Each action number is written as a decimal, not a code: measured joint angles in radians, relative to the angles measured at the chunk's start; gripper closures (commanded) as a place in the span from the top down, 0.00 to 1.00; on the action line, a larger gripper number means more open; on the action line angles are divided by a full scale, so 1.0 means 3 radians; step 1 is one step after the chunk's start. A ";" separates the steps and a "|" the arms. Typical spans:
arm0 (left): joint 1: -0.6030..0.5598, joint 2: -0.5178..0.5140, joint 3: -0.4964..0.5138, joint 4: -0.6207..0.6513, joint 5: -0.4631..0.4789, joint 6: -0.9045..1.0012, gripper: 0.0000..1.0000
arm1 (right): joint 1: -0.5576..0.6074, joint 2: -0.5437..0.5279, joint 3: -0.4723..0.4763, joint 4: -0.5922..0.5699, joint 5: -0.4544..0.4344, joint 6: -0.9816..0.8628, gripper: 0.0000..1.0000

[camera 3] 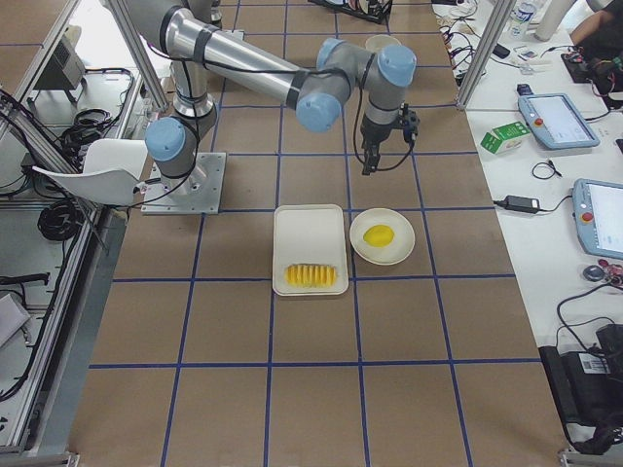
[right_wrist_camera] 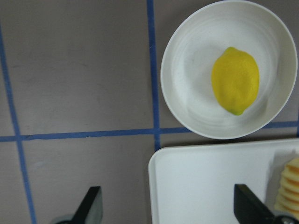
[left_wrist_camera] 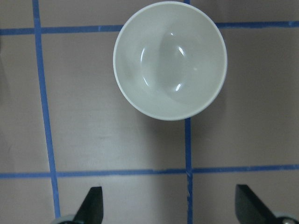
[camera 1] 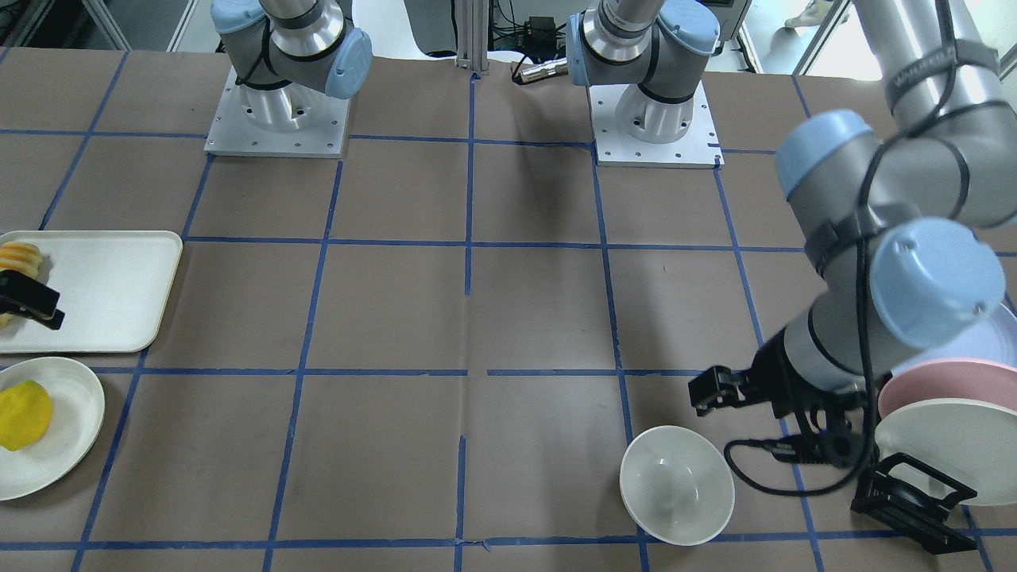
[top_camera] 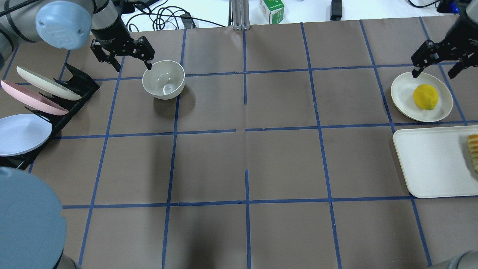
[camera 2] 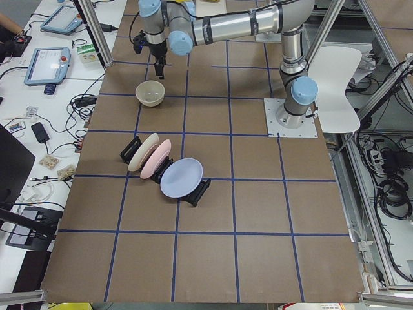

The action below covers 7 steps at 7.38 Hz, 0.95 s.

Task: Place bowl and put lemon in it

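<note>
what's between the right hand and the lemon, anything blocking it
Nothing visible. The right hand hangs open in the air over the plate area, and the lemon lies bare on that plate. The tray sits beside the plate, not between them.

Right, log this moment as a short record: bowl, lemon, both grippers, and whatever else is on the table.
bowl: upright on the table, empty, robot's left side
lemon: lying on a round plate, robot's right side
left gripper: open, empty, close to the bowl, not holding it
right gripper: open, empty, near the round plate, clear of the lemon
tray: beside the round plate, ridged bread roll at its edge
dish rack: holds three plates
task: lemon not yet in bowl
</note>
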<state>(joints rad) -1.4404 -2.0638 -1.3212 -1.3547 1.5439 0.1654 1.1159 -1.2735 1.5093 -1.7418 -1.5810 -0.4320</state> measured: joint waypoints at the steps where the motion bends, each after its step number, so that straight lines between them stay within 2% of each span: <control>1: 0.0089 -0.0258 0.0100 0.0146 -0.0050 0.0180 1.00 | -0.0100 0.0173 0.0001 -0.0161 -0.0051 -0.0240 1.00; 3: 0.0163 -0.0612 0.0142 0.0482 -0.0084 0.0385 0.99 | -0.0158 0.0514 -0.0001 -0.0556 -0.0120 -0.0471 1.00; 4: 0.0170 -0.0724 0.0144 0.0575 -0.0118 0.0419 0.93 | -0.0164 0.0669 -0.0004 -0.0698 -0.0171 -0.0503 1.00; 5: 0.0167 -0.0780 0.0145 0.0608 -0.0189 0.0413 0.80 | -0.0165 0.0798 -0.0006 -0.0813 -0.0279 -0.0519 1.00; 6: 0.0160 -0.0797 0.0136 0.0615 -0.0233 0.0408 0.57 | -0.0166 0.0918 -0.0008 -0.0924 -0.0374 -0.0523 1.00; 7: 0.0156 -0.0778 0.0102 0.0615 -0.0238 0.0411 0.33 | -0.0166 0.1019 -0.0012 -0.0991 -0.0411 -0.0517 0.73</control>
<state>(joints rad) -1.3936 -2.2971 -1.2904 -1.1701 1.4724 0.2886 1.0661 -0.9678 1.5057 -2.0389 -1.7043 -0.5871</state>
